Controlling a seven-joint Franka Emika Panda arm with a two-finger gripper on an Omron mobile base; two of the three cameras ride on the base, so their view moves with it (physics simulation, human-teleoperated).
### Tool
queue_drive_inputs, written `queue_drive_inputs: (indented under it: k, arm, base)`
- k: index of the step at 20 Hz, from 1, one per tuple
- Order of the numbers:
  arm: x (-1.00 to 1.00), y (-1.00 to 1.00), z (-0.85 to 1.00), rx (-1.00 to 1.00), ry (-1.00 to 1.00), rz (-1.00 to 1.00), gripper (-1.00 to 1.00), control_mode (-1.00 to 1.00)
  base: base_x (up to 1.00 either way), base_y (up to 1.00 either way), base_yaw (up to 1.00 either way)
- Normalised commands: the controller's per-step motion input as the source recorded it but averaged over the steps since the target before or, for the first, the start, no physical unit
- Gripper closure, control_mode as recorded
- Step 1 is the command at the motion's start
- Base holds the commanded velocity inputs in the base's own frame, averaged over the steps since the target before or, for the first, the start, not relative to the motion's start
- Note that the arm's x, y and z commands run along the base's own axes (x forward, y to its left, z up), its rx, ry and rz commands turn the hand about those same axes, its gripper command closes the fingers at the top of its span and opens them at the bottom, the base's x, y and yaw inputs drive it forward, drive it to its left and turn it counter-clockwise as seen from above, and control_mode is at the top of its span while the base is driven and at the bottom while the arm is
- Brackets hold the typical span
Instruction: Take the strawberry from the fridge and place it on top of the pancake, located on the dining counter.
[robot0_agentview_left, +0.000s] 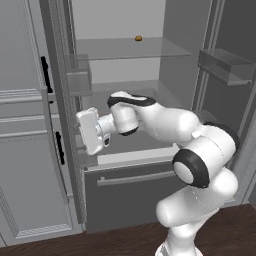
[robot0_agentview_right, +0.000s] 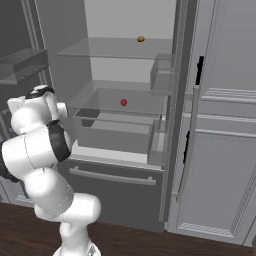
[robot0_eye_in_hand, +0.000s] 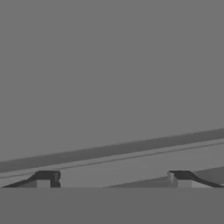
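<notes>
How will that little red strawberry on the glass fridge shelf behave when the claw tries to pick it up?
The strawberry looks tiny and roundish, so it is probably light and may roll or skid on the smooth glass shelf if nudged. Being so small, it likely leaves plenty of margin between the wide-open claw tips. As a fruit it may be soft, so a gentle squeeze seems wise.

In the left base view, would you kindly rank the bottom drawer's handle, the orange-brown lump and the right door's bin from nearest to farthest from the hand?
From the hand:
1. Drawer handle, just below it.
2. Orange-brown lump, up at the back of the top shelf.
3. Right door bin, across the fridge at upper right.
</notes>
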Motion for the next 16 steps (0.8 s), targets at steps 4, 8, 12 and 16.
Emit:
queue_drive_inputs:
  k: [4, 8, 12, 16]
  arm:
    - [-0.37, -0.84, 0.23, -0.03, -0.24, 0.01, -1.00, -1.00]
    - [-0.34, -0.92, 0.03, -0.05, -0.24, 0.00, -1.00, -1.00]
    - [-0.52, -0.88, 0.00, -0.16, -0.30, 0.00, -1.00, -1.00]
    - [-0.70, -0.88, 0.00, -0.21, -0.38, -0.01, -1.00, -1.00]
  base:
    - [0.00, 0.00, 0.00]
    - [0.00, 0.00, 0.00]
    - [0.00, 0.00, 0.00]
    - [0.00, 0.00, 0.00]
